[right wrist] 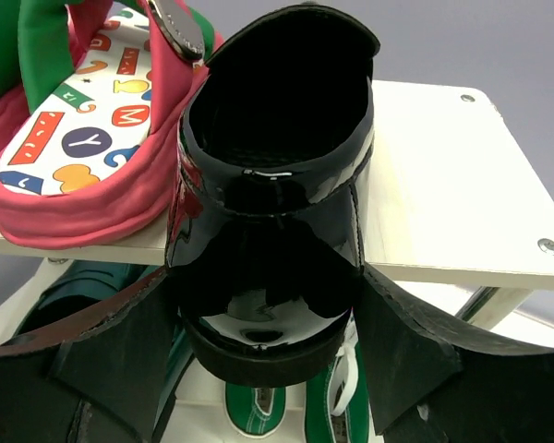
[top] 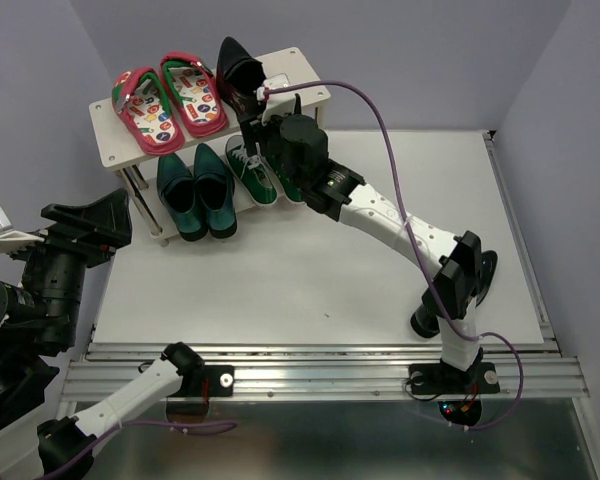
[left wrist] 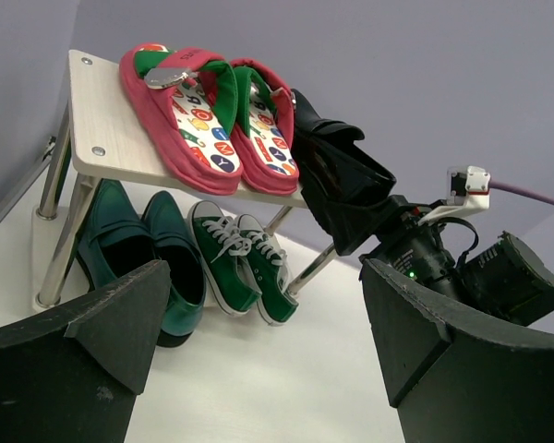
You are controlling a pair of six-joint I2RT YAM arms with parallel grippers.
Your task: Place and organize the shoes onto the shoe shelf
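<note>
Right pincer (right wrist: 268, 305) grasps the black dress shoe (right wrist: 268, 185) by its near end, overhanging the top front edge of the shoe shelf (right wrist: 443, 185), at 3 o'clock of the red flip-flops (right wrist: 83, 166). Released so, it would likely tip off. Left pincer (left wrist: 263, 268) gapes empty.

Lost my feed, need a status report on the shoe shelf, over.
Left hand open, off to the side. Right hand shut on black dress shoe, toe on shoe shelf top board, heel overhanging. Red flip-flops right beside it.
</note>
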